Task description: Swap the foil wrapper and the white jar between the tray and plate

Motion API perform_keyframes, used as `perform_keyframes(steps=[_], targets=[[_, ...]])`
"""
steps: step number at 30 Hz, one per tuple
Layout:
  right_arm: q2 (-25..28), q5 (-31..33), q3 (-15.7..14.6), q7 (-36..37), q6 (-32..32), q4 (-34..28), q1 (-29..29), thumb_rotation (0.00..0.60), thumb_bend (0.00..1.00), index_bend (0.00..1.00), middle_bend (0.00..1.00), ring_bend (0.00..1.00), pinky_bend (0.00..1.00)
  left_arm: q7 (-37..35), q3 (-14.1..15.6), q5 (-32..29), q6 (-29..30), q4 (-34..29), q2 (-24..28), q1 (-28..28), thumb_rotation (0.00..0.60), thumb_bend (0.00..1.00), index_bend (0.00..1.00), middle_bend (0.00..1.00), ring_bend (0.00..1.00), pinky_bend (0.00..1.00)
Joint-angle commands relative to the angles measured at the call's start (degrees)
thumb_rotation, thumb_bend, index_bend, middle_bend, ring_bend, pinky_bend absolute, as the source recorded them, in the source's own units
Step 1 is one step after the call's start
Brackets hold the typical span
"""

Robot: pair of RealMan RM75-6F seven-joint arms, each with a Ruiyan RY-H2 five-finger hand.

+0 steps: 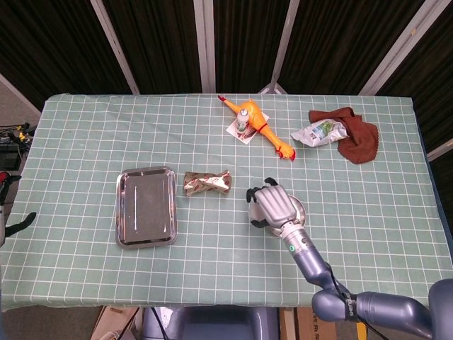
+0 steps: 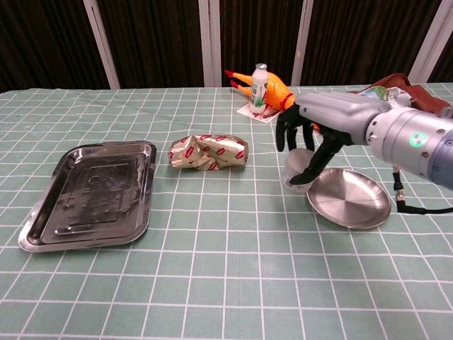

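Observation:
A crumpled foil wrapper (image 1: 207, 182) (image 2: 208, 153) lies on the cloth between the steel tray (image 1: 146, 206) (image 2: 88, 195) and the round steel plate (image 1: 301, 211) (image 2: 348, 200). The tray holds nothing, and so does the plate. My right hand (image 1: 273, 205) (image 2: 311, 138) hangs over the plate's left rim and grips the white jar (image 2: 297, 170) between thumb and fingers. The jar hangs just left of the plate, close to the table. In the head view the hand hides most of the jar. The head view shows part of my left hand at its left edge.
An orange rubber chicken (image 1: 260, 126) (image 2: 272, 88) with a small bottle (image 2: 260, 83) beside it lies at the back middle. A brown cloth (image 1: 359, 136) and a crumpled plastic wrapper (image 1: 320, 132) sit at the back right.

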Motion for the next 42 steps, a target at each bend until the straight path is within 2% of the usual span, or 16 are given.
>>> perform_keyframes(steps=[1,14,27,30,32,35,38,42], targets=[[-2.26,2.11,0.2,-2.32,-0.11,-0.91,1.73,0.6,0.25,0.48,0.52,0.57,0.21,-0.2,-0.01,-0.12,-0.36,0.09,0.03,-0.05,0.6,0.19,0.27,0.0,0.0,0.07],[-10.9,6.28,-0.51,-5.67,-0.17,4.14,5.78,0.6,0.25,0.49,0.53,0.57,0.21,0.87,0.28,-0.88,-2.63,0.92,0.52,-0.56,0.6,0.19,0.27,0.0,0.0,0.07],[-11.86,5.25,-1.69,-2.33,-1.72,8.42,5.7,0.6,0.25,0.49,0.53,0.57,0.21,3.19,1.32,-2.99,-6.95,-1.31,2.48,-1.23,0.6,0.19,0.25,0.0,0.0,0.07],[-11.67,5.12,-2.04,-1.24,-2.95,8.48,5.73,0.6,0.25,0.49,0.53,0.56,0.19,2.86,1.3,-2.71,-6.67,-1.32,2.45,-1.22,0.6,0.16,0.23,0.0,0.0,0.07],[-11.59,4.95,-2.18,-0.76,-3.61,8.37,5.87,0.6,0.25,0.49,0.52,0.53,0.17,2.73,1.26,-2.68,-6.56,-1.13,2.32,-1.23,0.6,0.15,0.22,0.0,0.0,0.07],[-11.33,4.93,-2.38,-0.56,-4.46,8.04,6.17,0.6,0.25,0.45,0.44,0.43,0.11,2.54,1.16,-2.83,-6.56,-0.94,2.2,-1.26,0.6,0.14,0.22,0.0,0.0,0.07],[-10.99,4.58,-2.74,-0.84,-4.51,7.43,6.35,0.6,0.22,0.35,0.31,0.28,0.03,2.4,1.04,-2.92,-6.44,-0.67,2.03,-1.29,0.6,0.12,0.22,0.0,0.0,0.07],[-10.49,3.5,-2.45,-0.99,-2.87,5.7,6.22,0.6,0.17,0.27,0.22,0.19,0.0,2.63,0.87,-3.05,-6.12,-0.28,1.68,-1.33,0.6,0.12,0.22,0.0,0.0,0.07]])
